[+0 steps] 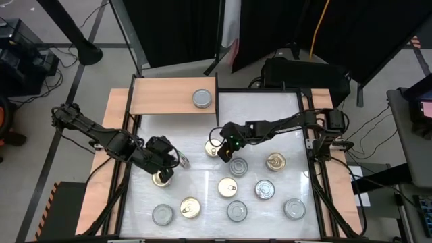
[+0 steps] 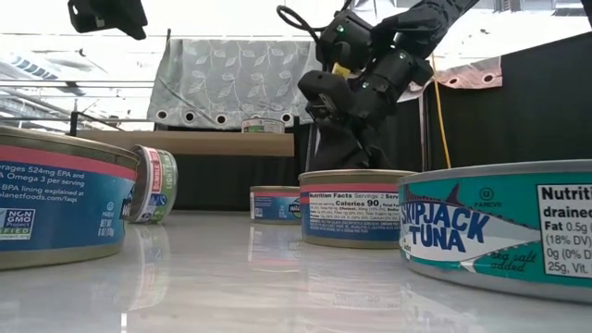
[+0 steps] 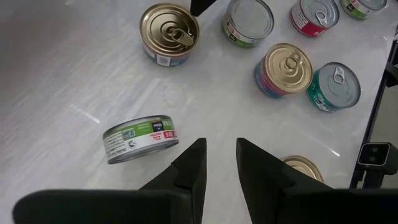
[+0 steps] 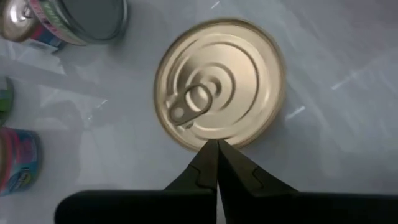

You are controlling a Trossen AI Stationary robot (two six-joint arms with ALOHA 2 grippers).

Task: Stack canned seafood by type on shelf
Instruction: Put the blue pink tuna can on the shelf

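One tin (image 1: pixel 201 98) sits on the shelf (image 1: pixel 162 96); the other tins (image 1: pixel 229 187) wait on the surface (image 1: pixel 270 115). My right pincer (image 1: pixel 221 151), closed and empty, hovers over a gold-lidded tin (image 4: pixel 219 83); my left pincer (image 1: pixel 169 162) stands slightly apart, empty.

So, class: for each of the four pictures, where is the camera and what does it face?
High: overhead, straight down on both arms and the shelf.
Low: table height, facing the shelf.
Left wrist: past the left gripper at cans.
Right wrist: over the gold-lidded can, right gripper shut.
High and low share the shelf.
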